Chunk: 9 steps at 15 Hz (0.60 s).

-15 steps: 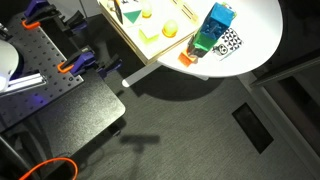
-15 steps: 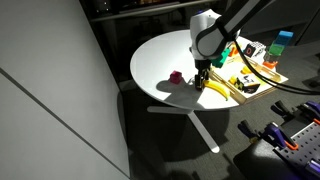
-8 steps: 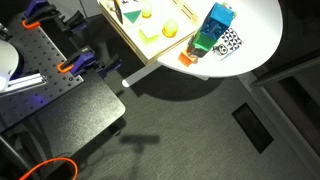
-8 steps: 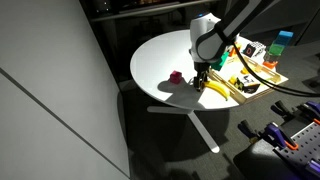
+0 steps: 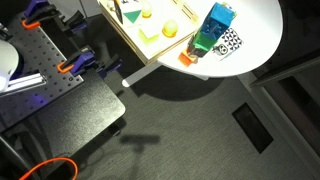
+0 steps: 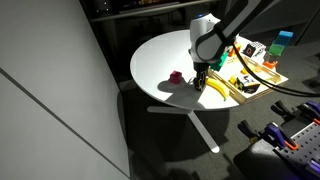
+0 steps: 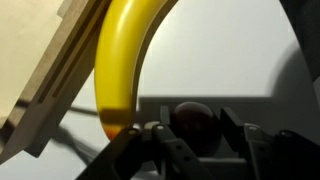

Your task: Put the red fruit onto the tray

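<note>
In the wrist view the red fruit (image 7: 196, 122), small, round and dark, lies in shadow on the white table between my two fingers (image 7: 158, 135). My gripper (image 7: 200, 132) has its jaws close on either side of the fruit. Whether they touch it does not show. The pale wooden tray (image 7: 50, 90) runs along the left, also seen in both exterior views (image 6: 262, 80) (image 5: 135, 45). In an exterior view my gripper (image 6: 200, 78) points down at the tabletop beside the tray. A small dark red lump (image 6: 176, 77) lies just beside it. I cannot tell if that is the same fruit.
A yellow banana (image 7: 120, 70) (image 6: 215, 88) lies against the tray's edge, right next to the gripper. The tray holds a yellow ball (image 5: 169, 29). A blue-green block (image 5: 212, 30) and an orange piece (image 5: 186, 58) are near it. The round white table (image 6: 160, 60) drops off on all sides.
</note>
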{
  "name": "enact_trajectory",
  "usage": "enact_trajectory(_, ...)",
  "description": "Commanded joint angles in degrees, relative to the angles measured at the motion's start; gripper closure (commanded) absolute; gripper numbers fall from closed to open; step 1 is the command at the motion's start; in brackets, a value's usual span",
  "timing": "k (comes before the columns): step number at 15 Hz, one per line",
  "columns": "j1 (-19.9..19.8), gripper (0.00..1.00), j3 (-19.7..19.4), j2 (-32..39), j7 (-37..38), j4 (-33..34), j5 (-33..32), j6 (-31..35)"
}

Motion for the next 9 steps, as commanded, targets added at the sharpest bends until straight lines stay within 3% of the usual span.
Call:
enact_trajectory(1, -0.4, 0.71, 0.2, -0.3, 0.5, 0.9, -1.3, -0.6)
enact_trajectory(9, -0.7, 0.71, -0.2, -6.4, 1.6, -1.0, -0.9, -4.7)
